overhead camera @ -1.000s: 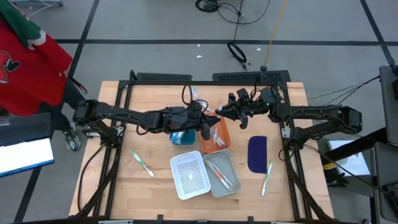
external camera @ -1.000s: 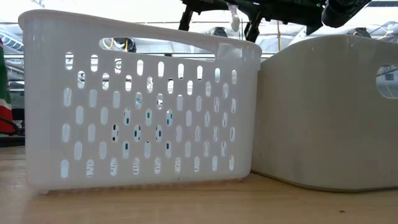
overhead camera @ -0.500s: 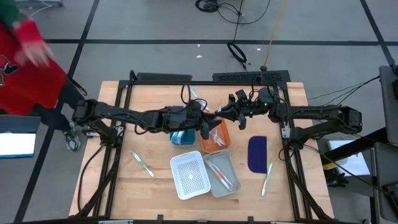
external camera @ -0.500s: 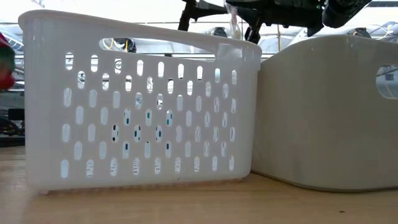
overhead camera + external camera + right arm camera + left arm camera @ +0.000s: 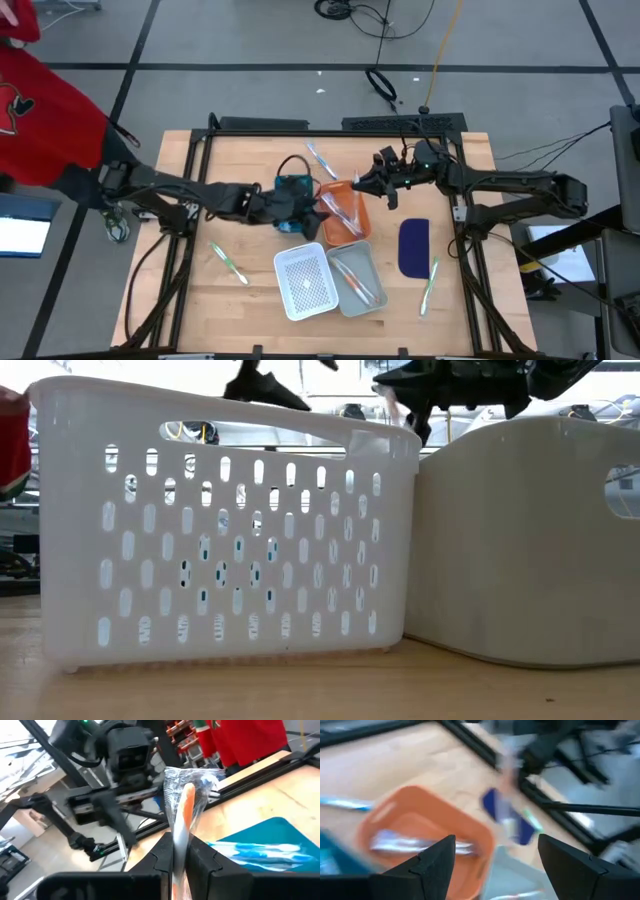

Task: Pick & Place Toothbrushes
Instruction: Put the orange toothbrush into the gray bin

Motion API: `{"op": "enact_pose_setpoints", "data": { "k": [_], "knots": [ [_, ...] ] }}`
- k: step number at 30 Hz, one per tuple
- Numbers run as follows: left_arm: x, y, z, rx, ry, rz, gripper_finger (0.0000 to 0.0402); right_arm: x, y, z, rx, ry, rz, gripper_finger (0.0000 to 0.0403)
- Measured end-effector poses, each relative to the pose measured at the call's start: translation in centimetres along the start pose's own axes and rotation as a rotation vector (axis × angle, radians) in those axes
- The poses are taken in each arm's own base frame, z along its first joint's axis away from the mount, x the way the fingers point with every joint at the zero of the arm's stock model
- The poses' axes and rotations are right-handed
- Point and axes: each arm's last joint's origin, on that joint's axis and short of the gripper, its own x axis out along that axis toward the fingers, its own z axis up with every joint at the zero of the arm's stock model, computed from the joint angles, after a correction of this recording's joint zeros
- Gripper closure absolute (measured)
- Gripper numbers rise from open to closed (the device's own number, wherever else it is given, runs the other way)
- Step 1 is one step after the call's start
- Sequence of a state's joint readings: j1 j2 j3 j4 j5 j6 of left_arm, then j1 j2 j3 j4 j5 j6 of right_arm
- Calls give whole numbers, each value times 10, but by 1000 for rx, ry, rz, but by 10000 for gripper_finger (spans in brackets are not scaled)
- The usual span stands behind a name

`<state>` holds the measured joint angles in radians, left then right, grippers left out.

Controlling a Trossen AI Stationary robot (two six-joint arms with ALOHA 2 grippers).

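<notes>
The right gripper [image 5: 358, 186] hangs over the orange tray [image 5: 345, 210] near the middle of the tabletop [image 5: 250, 160], its fingers [image 5: 205, 862] pinched shut on an orange-handled toothbrush [image 5: 181, 827] sealed in crinkly clear wrap; the left gripper [image 5: 318, 204], beside the teal tray [image 5: 292, 190], stands wide open and empty. The thing looks light, stiff and slippery (film over smooth plastic), best held mid-handle; wrapped toothbrushes [image 5: 346, 208] lie in the orange tray, more in the grey bin [image 5: 360, 281], loose ones [image 5: 228, 262] towards the tabletop's near corners; the perforated white basket [image 5: 305, 282] is rigid plastic.
</notes>
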<state>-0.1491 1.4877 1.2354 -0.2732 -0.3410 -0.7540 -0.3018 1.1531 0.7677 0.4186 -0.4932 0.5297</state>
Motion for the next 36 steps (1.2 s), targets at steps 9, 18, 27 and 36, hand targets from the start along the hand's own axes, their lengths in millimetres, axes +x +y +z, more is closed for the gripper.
{"op": "enact_pose_setpoints", "data": {
  "k": [9, 18, 27, 36],
  "knots": [
    [-20, -16, -28, 74, -51, 148, 117, -9, 23, 0, -14, 19, 60, 384],
    [-24, -9, -37, 119, -5, 170, 117, 2, 55, -18, 16, 61, 134, 384],
    [-52, 30, -56, 83, -70, 43, 116, 13, 78, -41, 120, 88, 64, 384],
    [-70, 71, -83, 109, -37, -2, 117, 35, 86, -73, 357, 239, 20, 385]
  ]
}}
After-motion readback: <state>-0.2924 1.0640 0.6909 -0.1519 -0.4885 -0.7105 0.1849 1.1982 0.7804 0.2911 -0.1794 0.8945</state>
